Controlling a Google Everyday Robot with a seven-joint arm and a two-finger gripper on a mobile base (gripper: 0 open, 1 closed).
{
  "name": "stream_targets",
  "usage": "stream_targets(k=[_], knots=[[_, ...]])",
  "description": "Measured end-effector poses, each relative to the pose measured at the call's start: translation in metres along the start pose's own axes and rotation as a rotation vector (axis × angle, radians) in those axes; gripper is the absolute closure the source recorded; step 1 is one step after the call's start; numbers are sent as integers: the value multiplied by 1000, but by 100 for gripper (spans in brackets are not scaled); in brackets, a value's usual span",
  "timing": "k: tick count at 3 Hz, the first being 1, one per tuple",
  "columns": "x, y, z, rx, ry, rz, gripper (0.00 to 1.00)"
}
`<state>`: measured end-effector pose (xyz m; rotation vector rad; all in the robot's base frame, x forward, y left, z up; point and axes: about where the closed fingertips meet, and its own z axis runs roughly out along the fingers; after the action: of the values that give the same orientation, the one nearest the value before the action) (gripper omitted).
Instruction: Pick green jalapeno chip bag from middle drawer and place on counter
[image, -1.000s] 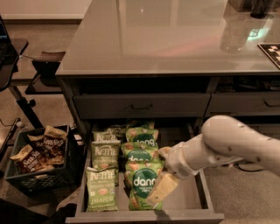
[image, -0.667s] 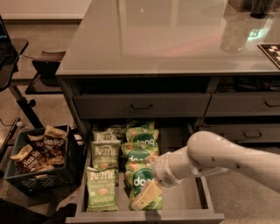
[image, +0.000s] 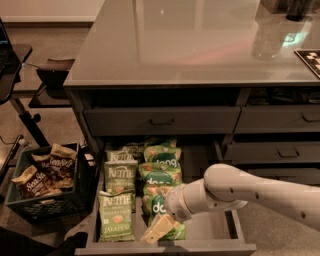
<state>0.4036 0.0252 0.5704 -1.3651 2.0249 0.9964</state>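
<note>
The middle drawer (image: 210, 235) is pulled open under the counter (image: 190, 45). In it lie pale green Kettle bags in a left column; the nearest green jalapeno chip bag (image: 116, 216) shows "JALAPENO" on its lower edge. Brighter green dang bags (image: 161, 165) fill the column to its right. My gripper (image: 158, 229) hangs low over the front of the drawer, on the nearest dang bag, just right of the jalapeno bag. My white arm (image: 250, 192) comes in from the right.
A dark crate (image: 47, 200) with brown chip bags stands on the floor to the left. Closed drawer fronts (image: 162, 120) with dark handles sit above and to the right. A clear glass (image: 267, 37) and a checkered board (image: 310, 57) are on the counter's right side.
My arm and gripper have moved left and a little toward the drawer's front, from its right side to over the dang column, closer to the jalapeno bag. The bags have not moved.
</note>
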Motion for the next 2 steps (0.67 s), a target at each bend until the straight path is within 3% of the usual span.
stream_targets(k=[1, 2], knots=[[7, 0, 12, -10, -10, 18, 0], [9, -3, 32, -11, -51, 34, 14]])
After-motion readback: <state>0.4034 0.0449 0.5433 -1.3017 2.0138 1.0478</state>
